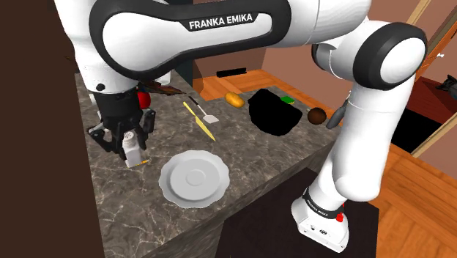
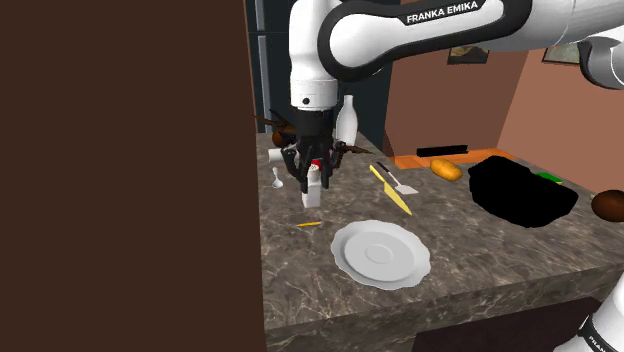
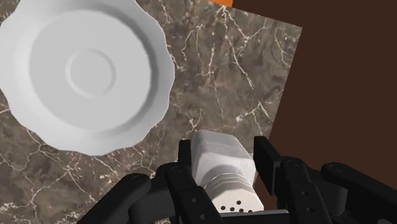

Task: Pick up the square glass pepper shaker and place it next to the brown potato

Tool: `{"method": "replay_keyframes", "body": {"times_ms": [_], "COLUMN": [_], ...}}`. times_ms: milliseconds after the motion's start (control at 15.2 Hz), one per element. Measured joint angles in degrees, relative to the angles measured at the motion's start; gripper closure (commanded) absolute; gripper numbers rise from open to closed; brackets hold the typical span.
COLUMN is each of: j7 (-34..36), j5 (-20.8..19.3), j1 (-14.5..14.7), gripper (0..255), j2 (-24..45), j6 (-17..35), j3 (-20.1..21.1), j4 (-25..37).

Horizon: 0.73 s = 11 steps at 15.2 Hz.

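- Dark marble counter (image 1: 139, 209), shoulder view: gripper (image 1: 129, 141) clamps the white shaker (image 1: 132, 152) at the view's left; brown potato (image 1: 317, 116) sits well apart, toward the right.
- Second exterior view: shaker (image 2: 313, 192) upright in gripper (image 2: 314, 178), white plate (image 2: 381, 254) nearby on counter.
- Wrist view: fingers (image 3: 185, 159) narrowly apart, pressed against both sides of shaker (image 3: 222, 162).

Black hand (image 3: 224, 156) clasps white shaker (image 3: 226, 172); scalloped plate (image 3: 83, 70) beyond, on marbled counter (image 3: 216, 76).
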Motion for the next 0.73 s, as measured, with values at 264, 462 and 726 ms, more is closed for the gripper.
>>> {"method": "replay_keyframes", "body": {"times_ms": [264, 462, 726], "j7": [-6.60, -11.31, -17.95], "j5": [3.48, 5.36, 7.19], "j1": [-5.07, -7.92, -11.40], "gripper": [255, 255, 255], "j2": [-6.38, -10.02, -14.09], "j6": [1.44, 2.08, 2.31], "j3": [-1.49, -3.06, -5.80], "j4": [-7.17, -11.20, -15.38]}}
